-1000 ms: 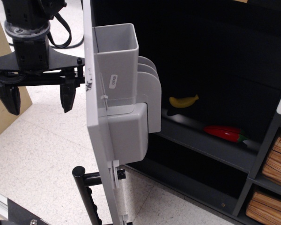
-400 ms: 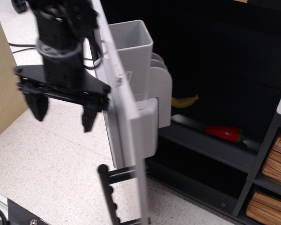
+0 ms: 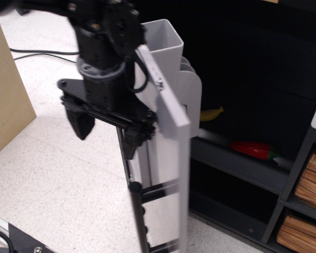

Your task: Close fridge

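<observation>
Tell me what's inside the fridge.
On a black shelf inside the fridge lie a yellow banana and a red pepper. The door and its grey bins hide the left part of the interior.

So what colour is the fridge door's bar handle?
Black: the handle shows clearly in the only view, observation.image, against the light grey door.

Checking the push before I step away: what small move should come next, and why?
Probably keep pushing the door toward the fridge. It is ajar, shelves with the banana and pepper showing, and the open tool is against its outer face.
</observation>
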### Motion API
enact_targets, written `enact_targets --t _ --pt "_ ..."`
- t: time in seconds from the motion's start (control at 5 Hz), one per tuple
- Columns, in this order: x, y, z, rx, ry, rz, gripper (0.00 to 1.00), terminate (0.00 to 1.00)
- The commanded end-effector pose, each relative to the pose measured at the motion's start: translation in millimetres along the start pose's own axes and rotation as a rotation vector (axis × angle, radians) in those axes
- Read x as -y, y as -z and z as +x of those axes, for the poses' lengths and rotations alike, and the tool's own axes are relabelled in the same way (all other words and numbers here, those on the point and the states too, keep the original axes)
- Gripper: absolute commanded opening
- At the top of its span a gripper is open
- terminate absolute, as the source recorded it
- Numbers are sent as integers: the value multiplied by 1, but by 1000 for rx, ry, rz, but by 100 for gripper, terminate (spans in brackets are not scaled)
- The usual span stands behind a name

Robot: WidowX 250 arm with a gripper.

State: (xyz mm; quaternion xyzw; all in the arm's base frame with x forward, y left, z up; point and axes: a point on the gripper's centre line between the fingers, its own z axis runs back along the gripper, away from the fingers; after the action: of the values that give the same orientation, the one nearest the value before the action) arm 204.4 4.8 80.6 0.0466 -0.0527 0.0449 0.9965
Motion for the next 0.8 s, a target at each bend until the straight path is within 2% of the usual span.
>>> enact_targets --t 0.0,0.2,0.4,0.6 --pt "42 5 57 137 -123 -45 100 0" --pt "59 9 80 131 -136 -44 100 0" --pt "71 7 103 193 -208 -61 100 0" --pt "76 2 126 218 -242 -74 100 0"
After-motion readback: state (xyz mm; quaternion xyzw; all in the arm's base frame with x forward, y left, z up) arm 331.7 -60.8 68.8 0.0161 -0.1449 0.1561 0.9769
